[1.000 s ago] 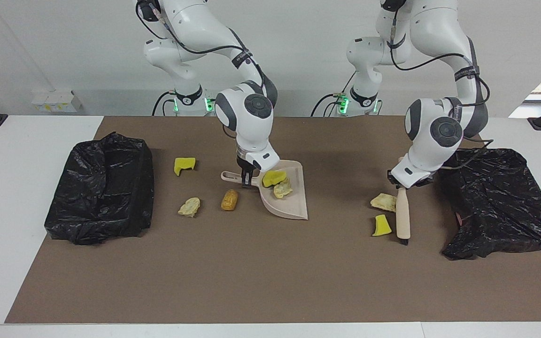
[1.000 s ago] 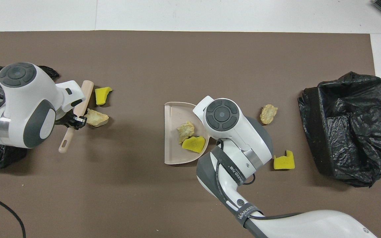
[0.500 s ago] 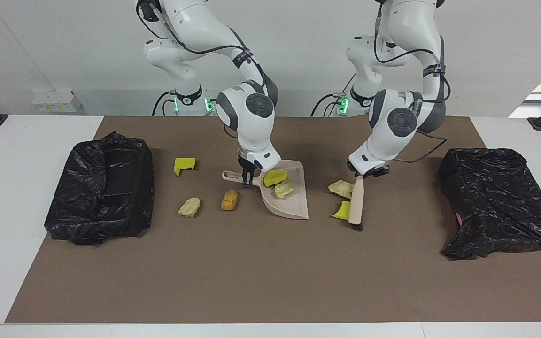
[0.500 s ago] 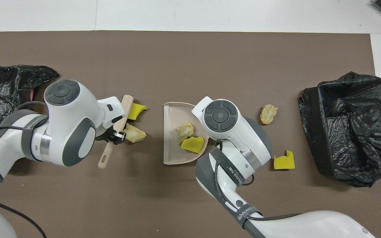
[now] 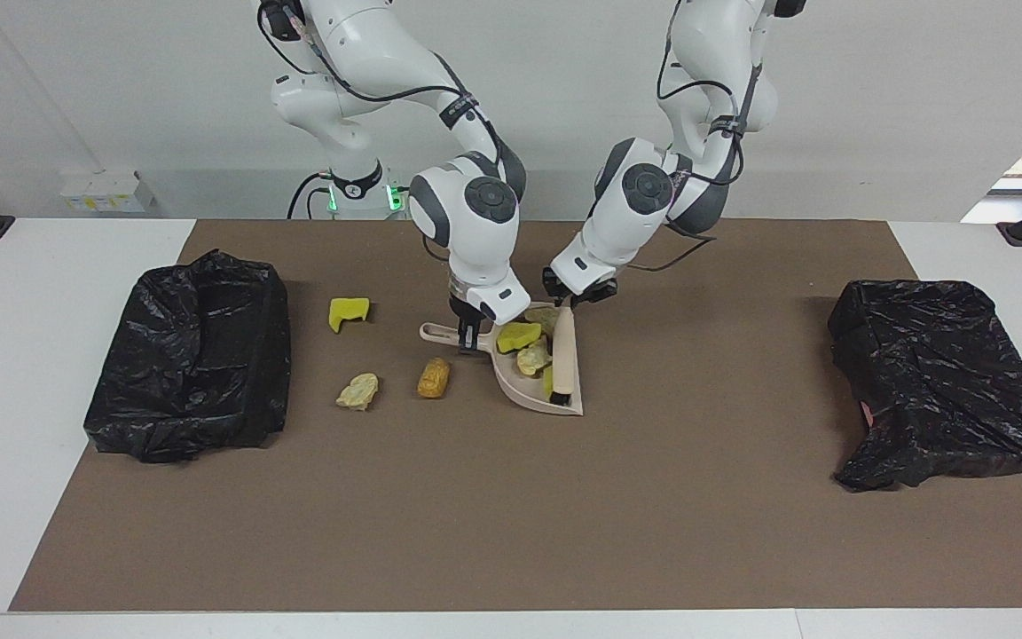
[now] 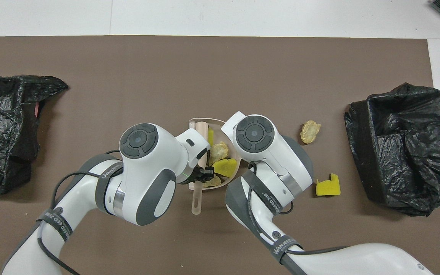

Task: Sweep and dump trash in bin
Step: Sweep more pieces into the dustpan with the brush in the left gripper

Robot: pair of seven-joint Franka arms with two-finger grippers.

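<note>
Seven bits of trash (image 5: pixel 532 358) in total: four in the dustpan, three loose on the mat.

Dustpan (image 5: pixel 564 406): smooth beige plastic with a flat scoop, a raised curved back wall and a thin handle with a hang hole. It sits flat at centre frame in the facing view. The right gripper (image 5: pixel 472 344) is clamped on the handle from above.

Brush (image 5: pixel 565 355): a pale, rounded wooden body with short black bristles underneath. It lies lengthwise along the dustpan's open mouth. The left gripper (image 5: pixel 578 298) is closed on its handle at the end nearer the robots. In the overhead view the slim handle tip (image 6: pixel 196 202) sticks out below the scoop.

In the pan:
- yellow wedge (image 5: pixel 518 335), porous and sponge-like, near the back wall
- two pale beige chunks, rough and rock-like, one mid-pan (image 5: pixel 532 358) and one higher in the frame beside the brush (image 5: pixel 542 315)
- second yellow piece (image 5: pixel 548 380), mostly hidden against the brush

Loose, toward the right arm's end of the desk:
- notched yellow sponge (image 5: pixel 349 312)
- crumbly beige lump (image 5: pixel 357 390)
- orange-brown oblong (image 5: pixel 433 377), closest to the dustpan handle and hidden under the arm in the overhead view

Mat (image 5: pixel 511 515) is matte brown on a white desk (image 5: pixel 23 373). There is a crinkled glossy black-bagged bin (image 5: pixel 192 355) at the right arm's end and a second bin (image 5: pixel 937 382) at the left arm's end, both at mid-height in the frame.
</note>
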